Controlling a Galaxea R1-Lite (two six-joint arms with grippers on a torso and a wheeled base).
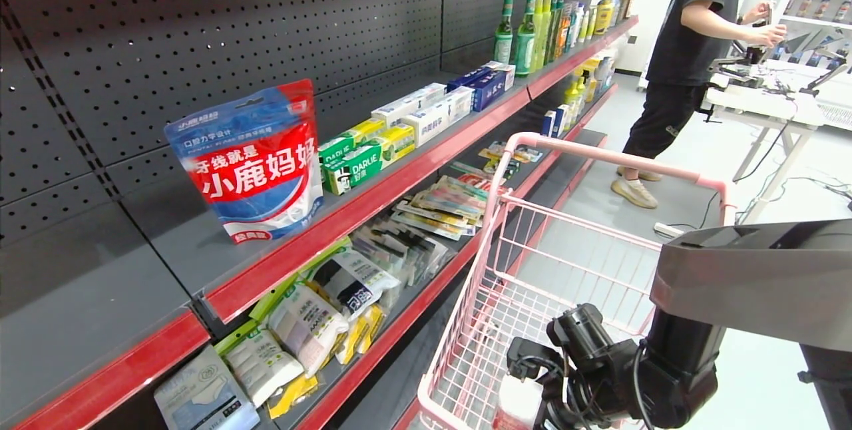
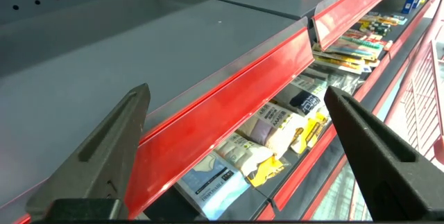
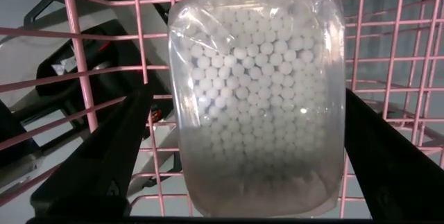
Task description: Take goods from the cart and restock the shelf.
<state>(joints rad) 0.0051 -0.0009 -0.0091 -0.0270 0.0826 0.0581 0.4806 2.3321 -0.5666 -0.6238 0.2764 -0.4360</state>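
Observation:
A clear pack of white cotton swabs [image 3: 257, 99] stands inside the pink cart [image 1: 602, 150], its rectangular end facing the right wrist camera. My right gripper [image 3: 250, 96] is down in the cart and open, one finger on each side of the pack, close to its sides. From the head, the pack [image 1: 518, 405] shows white beside the right gripper [image 1: 536, 393]. My left gripper [image 2: 236, 92] is open and holds nothing, facing the red front edge of the grey shelf [image 2: 229, 106]. A blue and red bag [image 1: 256, 160] stands on that shelf [image 1: 166, 230].
Toothpaste boxes [image 1: 373, 144] and bottles [image 1: 532, 27] line the upper shelf farther along. Packets [image 1: 313, 323] fill the lower shelf beside the cart. A person [image 1: 685, 50] stands at a white table behind the cart. Bare shelf lies left of the bag.

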